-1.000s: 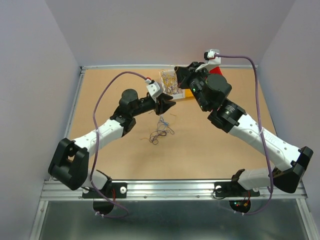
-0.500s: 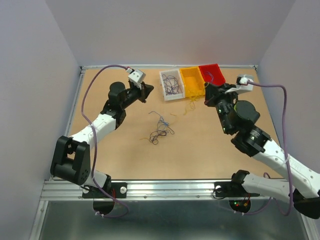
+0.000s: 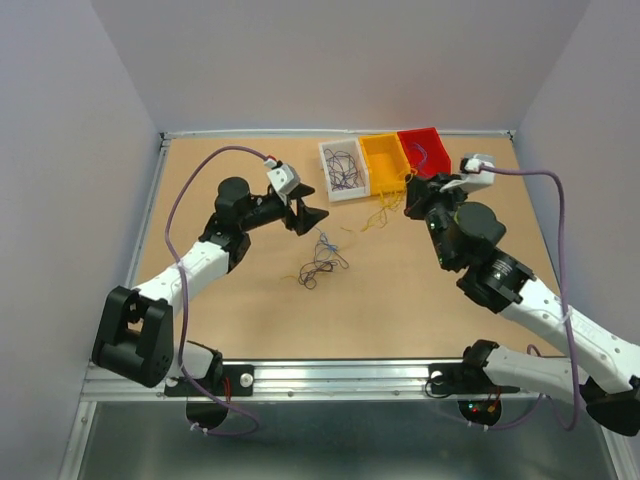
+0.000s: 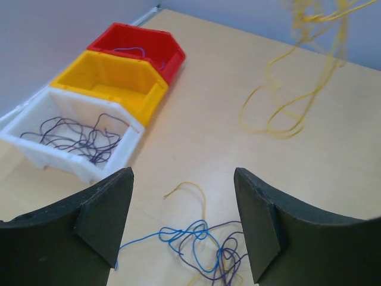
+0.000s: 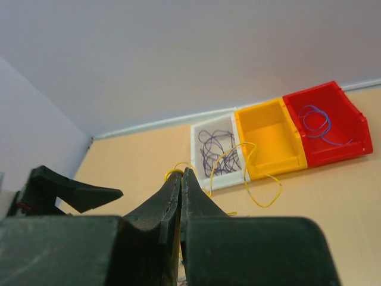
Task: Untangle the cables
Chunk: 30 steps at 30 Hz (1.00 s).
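- The left fingers (image 4: pixel 101 220) stand apart and empty, well above the counter with the clump of cables (image 4: pixel 208 247) on it (the clump lies straight ahead, between them).
- The right fingers (image 5: pixel 169 202) are clenched on a yellow cable (image 4: pixel 271 130), which hangs to the right of the clump.

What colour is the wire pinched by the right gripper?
Yellow. The wire trails from the shut right gripper; the right wrist view shows it best.

Left fingers (image 4: pixel 101 220) spread, right fingers (image 5: pixel 158 217) pinched
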{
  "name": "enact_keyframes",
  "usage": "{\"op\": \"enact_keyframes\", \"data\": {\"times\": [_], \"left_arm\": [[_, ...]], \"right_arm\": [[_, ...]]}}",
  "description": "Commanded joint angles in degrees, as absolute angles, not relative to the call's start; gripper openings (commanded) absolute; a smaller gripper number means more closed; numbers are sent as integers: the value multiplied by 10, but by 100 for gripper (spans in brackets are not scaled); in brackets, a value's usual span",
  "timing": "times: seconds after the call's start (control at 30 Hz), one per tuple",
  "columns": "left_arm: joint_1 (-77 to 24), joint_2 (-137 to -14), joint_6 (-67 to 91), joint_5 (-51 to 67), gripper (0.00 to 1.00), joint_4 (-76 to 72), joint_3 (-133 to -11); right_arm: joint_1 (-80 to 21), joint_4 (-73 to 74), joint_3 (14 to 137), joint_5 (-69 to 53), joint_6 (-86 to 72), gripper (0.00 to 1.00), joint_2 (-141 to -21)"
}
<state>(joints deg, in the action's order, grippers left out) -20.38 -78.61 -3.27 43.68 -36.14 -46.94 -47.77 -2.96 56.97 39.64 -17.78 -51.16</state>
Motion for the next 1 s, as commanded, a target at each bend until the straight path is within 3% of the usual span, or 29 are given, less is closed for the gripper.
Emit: {"op": "enact_keyframes", "data": {"times": [0.0, 0.37, 0.97], "left_arm": [[-237, -724, -85, 473, 81, -410, -442], [-274, -730, -96, 434, 82, -439, -432], [-287, -839, -39, 397, 78, -472, -491]], "right_arm": [[-483, -25, 621, 367, -185, 1, -552], [-483, -43, 720, 301, -199, 1, -679], [-483, -92, 743, 287, -192, 1, -713]]}}
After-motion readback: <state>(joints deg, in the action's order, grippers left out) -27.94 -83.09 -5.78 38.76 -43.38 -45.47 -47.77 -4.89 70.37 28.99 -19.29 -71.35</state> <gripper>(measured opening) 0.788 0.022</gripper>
